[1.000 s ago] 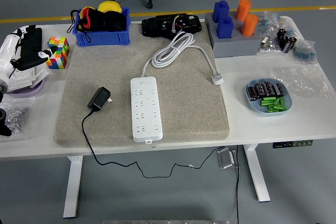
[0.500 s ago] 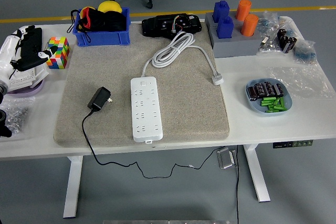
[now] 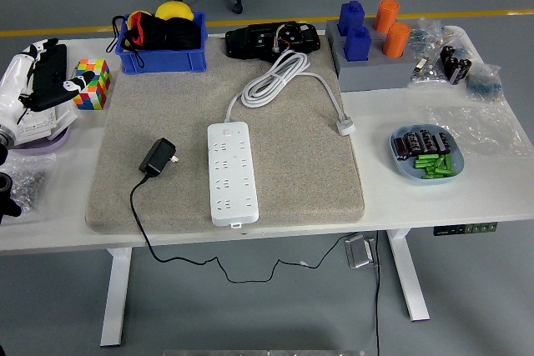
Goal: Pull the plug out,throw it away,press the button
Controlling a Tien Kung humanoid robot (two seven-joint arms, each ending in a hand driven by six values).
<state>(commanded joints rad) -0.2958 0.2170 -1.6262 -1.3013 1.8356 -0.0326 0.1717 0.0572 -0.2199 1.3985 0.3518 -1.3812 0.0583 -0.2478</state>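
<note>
- Plug point(image 3: 158, 157), small and black, lies loose on the gray mat point(image 3: 292, 172), just left of the white power strip point(image 3: 231, 172); its thin cord runs off the near table edge.
- Nothing on the mat has moved since a second ago; the left hand point(image 3: 37, 77) at the far left edge has shifted only slightly.
- That hand is open.
- A blue bin point(image 3: 160, 42) holds black, red and yellow things.
- A round blue dish point(image 3: 427, 156) holds green and black pieces.
- No writing can be read.
</note>
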